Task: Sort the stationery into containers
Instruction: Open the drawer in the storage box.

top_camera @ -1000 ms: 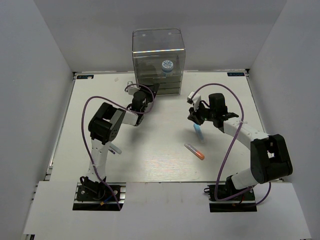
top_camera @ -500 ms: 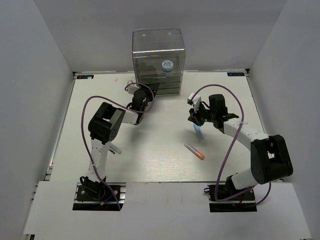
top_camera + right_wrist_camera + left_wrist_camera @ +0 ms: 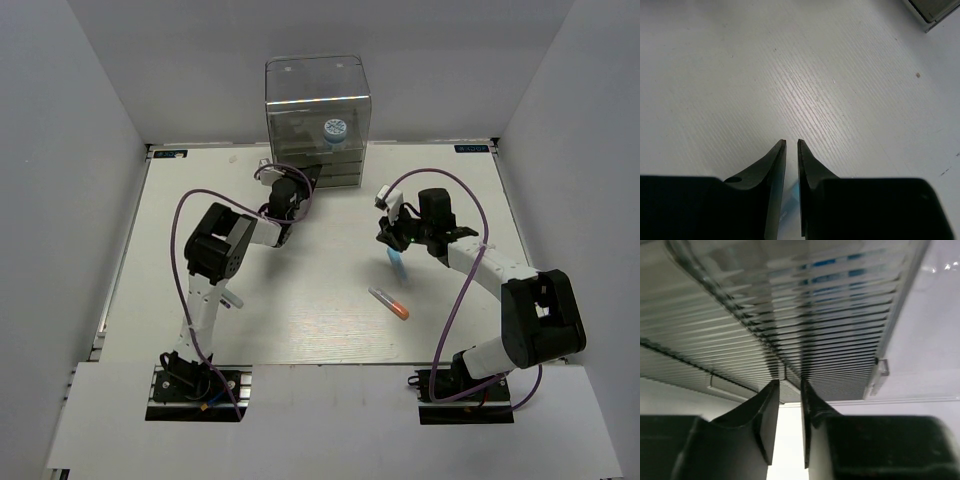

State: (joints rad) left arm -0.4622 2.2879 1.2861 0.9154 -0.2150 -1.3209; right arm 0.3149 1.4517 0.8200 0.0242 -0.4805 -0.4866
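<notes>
The tall transparent plastic drawer cabinet [image 3: 317, 100] stands at the far edge of the white counter [image 3: 320, 270], with the round blue-and-white patterned roll [image 3: 334, 130] inside it. The left claw [image 3: 787, 382] is narrow, its tips against a clear drawer front; I cannot tell whether it pinches anything. The right claw [image 3: 790, 142] is narrow too, with the light-blue-ended tube [image 3: 396, 262] showing in its gap, grip uncertain. The clear orange-capped tube [image 3: 390, 303] lies nearer, and the thin grey-and-dark pen [image 3: 230, 297] lies beside the left arm
</notes>
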